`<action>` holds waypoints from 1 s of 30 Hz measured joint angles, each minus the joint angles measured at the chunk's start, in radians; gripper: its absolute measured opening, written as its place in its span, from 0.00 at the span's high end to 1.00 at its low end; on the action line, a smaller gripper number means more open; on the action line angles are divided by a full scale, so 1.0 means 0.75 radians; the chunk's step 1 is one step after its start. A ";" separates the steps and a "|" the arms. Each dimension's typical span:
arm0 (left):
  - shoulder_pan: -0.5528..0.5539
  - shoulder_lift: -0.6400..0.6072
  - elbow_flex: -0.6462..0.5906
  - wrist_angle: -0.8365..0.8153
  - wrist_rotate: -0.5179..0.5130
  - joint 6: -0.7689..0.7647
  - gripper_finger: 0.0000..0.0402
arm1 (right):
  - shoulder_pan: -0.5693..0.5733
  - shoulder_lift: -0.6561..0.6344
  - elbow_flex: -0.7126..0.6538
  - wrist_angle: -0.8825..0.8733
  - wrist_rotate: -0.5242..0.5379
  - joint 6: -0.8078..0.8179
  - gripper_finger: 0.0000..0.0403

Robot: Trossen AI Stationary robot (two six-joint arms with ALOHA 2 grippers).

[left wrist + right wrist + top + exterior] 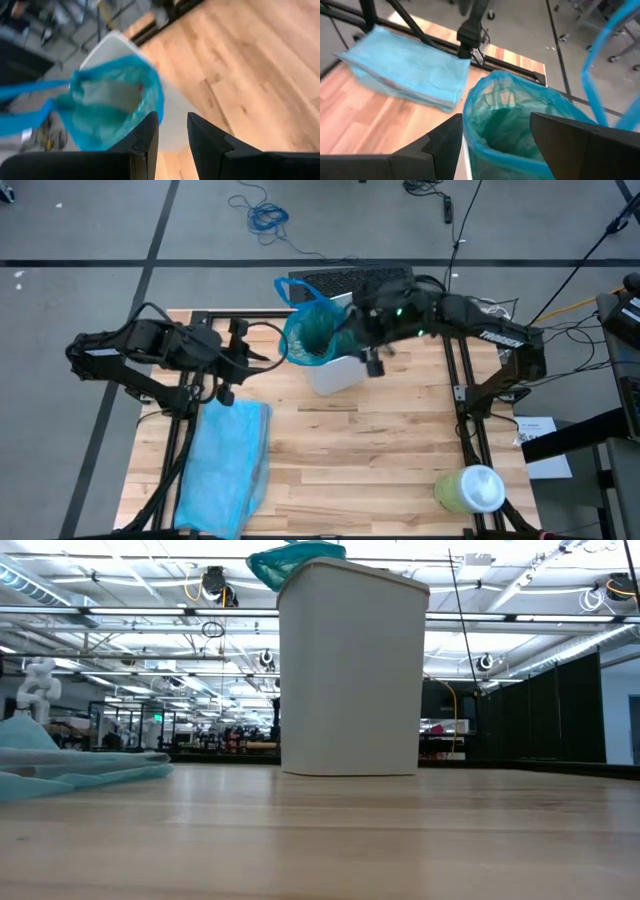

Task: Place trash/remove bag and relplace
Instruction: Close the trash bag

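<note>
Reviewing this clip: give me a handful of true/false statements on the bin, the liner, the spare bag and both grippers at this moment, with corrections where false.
1. The white bin stands upright on the table. True.
2. The teal bag has been pulled fully out and lies flat on the table. False: it sits in the bin, its rim bunched above the opening.
3. The pale blue replacement bag lies on the table on the left arm's side. True.
4. The right gripper is shut on a blue handle. False: its fingers stand apart over the liner's mouth, holding nothing visible.
5. The left gripper is beside the bin, with a gap between its fingers. True.
6. The green container with a white top sits inside the bin. False: it stands near the table's corner on the right arm's side.
</note>
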 joint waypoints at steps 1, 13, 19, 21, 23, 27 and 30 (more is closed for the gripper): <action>-0.007 0.002 0.000 -0.015 -0.019 -0.035 0.75 | 0.030 0.009 0.000 0.006 0.054 0.005 0.44; -0.017 -0.042 -0.001 -0.089 -0.018 -0.284 0.94 | 0.278 0.294 0.000 0.231 0.619 0.056 0.45; -0.017 -0.082 -0.001 -0.091 -0.026 -0.304 0.99 | 0.369 0.440 -0.001 0.429 0.949 -0.097 0.53; -0.017 -0.091 -0.001 -0.090 -0.045 -0.315 0.99 | 0.396 0.485 -0.001 0.502 1.060 -0.185 0.57; -0.017 -0.095 -0.001 -0.091 -0.046 -0.322 1.00 | 0.417 0.528 -0.001 0.562 1.139 -0.265 0.60; -0.017 -0.099 -0.001 -0.115 -0.046 -0.324 1.00 | 0.443 0.598 -0.001 0.660 1.292 -0.407 0.66; -0.017 -0.100 -0.001 -0.117 -0.047 -0.324 1.00 | 0.445 0.632 -0.002 0.727 1.401 -0.483 0.70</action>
